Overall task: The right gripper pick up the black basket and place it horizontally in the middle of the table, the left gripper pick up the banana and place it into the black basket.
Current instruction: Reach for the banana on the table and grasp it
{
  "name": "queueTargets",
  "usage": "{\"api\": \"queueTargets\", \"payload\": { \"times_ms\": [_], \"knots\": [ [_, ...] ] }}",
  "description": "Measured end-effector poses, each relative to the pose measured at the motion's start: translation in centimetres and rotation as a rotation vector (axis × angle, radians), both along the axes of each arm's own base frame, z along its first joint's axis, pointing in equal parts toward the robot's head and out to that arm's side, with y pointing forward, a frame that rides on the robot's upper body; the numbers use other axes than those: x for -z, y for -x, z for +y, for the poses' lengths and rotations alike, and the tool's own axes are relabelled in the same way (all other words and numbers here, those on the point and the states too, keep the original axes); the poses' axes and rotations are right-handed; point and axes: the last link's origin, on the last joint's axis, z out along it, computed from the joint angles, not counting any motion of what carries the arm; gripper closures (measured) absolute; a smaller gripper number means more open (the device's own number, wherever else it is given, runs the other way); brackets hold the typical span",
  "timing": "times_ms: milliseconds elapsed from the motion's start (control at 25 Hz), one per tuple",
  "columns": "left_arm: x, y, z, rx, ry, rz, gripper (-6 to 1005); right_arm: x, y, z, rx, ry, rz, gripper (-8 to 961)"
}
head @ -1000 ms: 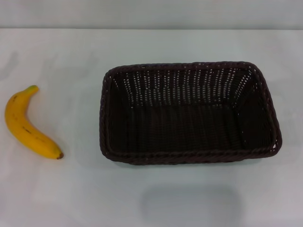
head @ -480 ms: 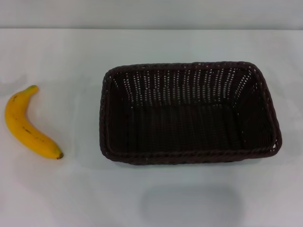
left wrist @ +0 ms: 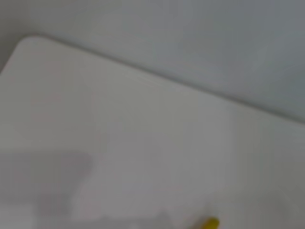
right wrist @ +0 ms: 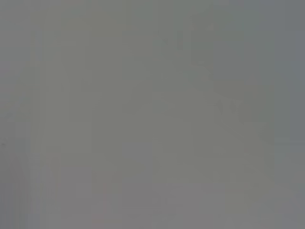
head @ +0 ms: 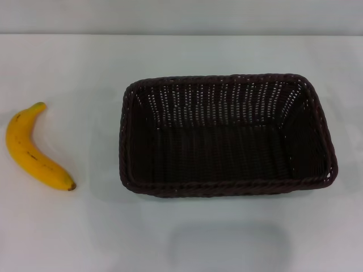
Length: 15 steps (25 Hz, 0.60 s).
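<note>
change: nothing has moved since the earlier head views; banana and basket lie as before.
banana [head: 34,148]: flat on the table [head: 68,232] near its left edge, well apart from the basket, dark end toward the near edge, greenish stem toward the far edge.
black basket [head: 227,135]: upright around the middle of the table, long side parallel to the near edge, nothing inside.
left wrist view: only a yellow tip of the banana [left wrist: 209,223] on white tabletop.
grippers: neither left nor right is in view, so cannot tell their opening.
</note>
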Motion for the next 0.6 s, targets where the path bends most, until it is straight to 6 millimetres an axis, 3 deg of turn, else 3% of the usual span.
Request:
{"api": "queueTargets", "payload": {
  "times_ms": [360,600],
  "knots": [
    [0.9,0.0,-1.0,-0.142,0.153,0.088,227,0.6,0.4,0.5,-0.010,0.007,0.014,263],
    [2.3,-0.6,-0.4,-0.228,0.178,0.070,230,0.0,-0.2,-0.3,0.004,-0.013,-0.003,263]
  ]
}}
